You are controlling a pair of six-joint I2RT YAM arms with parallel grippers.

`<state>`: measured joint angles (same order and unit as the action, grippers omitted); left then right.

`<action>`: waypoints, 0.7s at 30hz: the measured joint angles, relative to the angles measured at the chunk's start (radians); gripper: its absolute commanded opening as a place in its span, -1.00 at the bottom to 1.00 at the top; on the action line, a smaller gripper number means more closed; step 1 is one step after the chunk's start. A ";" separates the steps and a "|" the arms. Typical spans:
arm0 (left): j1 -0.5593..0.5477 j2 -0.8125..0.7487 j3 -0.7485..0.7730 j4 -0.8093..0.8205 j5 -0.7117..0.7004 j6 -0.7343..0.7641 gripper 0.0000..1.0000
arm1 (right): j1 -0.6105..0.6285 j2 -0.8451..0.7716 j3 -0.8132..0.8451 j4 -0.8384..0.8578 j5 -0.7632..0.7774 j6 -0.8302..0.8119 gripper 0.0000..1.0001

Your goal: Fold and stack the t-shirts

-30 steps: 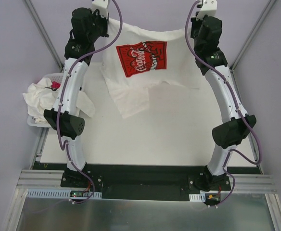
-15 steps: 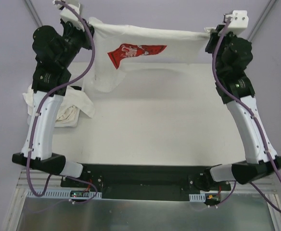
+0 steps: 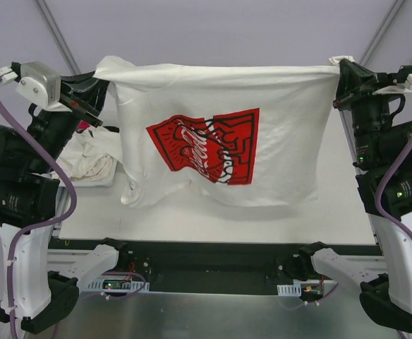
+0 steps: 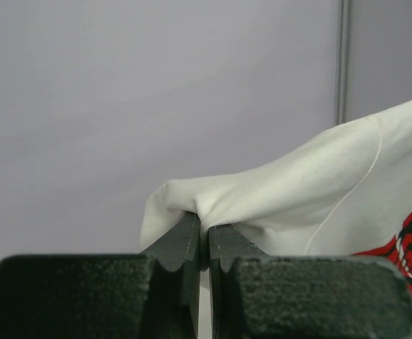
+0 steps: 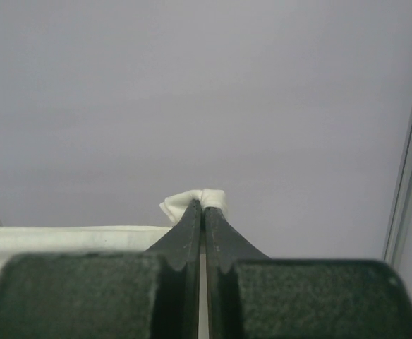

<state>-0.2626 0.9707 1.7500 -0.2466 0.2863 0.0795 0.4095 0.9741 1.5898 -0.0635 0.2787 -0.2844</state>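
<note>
While both arms stand raised at the left and right edges of the tabletop (image 3: 213,220), one off-white t-shirt (image 3: 291,120) hangs stretched between them, clear of the surface, its upper edge pulled into a nearly straight line. The left gripper (image 4: 204,224) is closed tight on a bunched fold of cloth at the shirt's left upper corner, the fabric spilling over its fingertips. The right gripper (image 5: 203,205) is likewise pinched together on a small knot of cloth at the right upper corner. A red print (image 3: 209,147) with white lettering faces the overhead camera at the middle of the cloth. The lower left part of the shirt droops in loose folds. More off-white t-shirts (image 3: 93,161) lie crumpled in a heap at the tabletop's left edge, behind the left arm.
</note>
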 measured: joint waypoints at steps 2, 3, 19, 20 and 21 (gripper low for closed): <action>0.000 -0.001 0.029 0.007 0.010 -0.005 -1.00 | 0.002 0.004 0.011 0.007 -0.006 0.001 -0.99; 0.000 0.006 0.039 0.009 0.013 -0.006 -1.00 | 0.002 0.008 0.013 0.007 -0.006 -0.001 -0.99; 0.018 0.645 0.243 0.081 -0.083 0.021 -1.00 | -0.101 0.553 0.174 0.075 0.050 -0.061 -0.99; 0.026 0.717 0.301 0.070 -0.085 0.023 -1.00 | -0.108 0.600 0.211 0.072 0.050 -0.062 -0.99; 0.035 0.791 0.375 0.060 -0.086 0.024 -1.00 | -0.116 0.666 0.276 0.052 0.051 -0.065 -0.99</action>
<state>-0.2276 1.7618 2.1254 -0.1867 0.2001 0.1032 0.2935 1.6402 1.8656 -0.0113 0.3294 -0.3492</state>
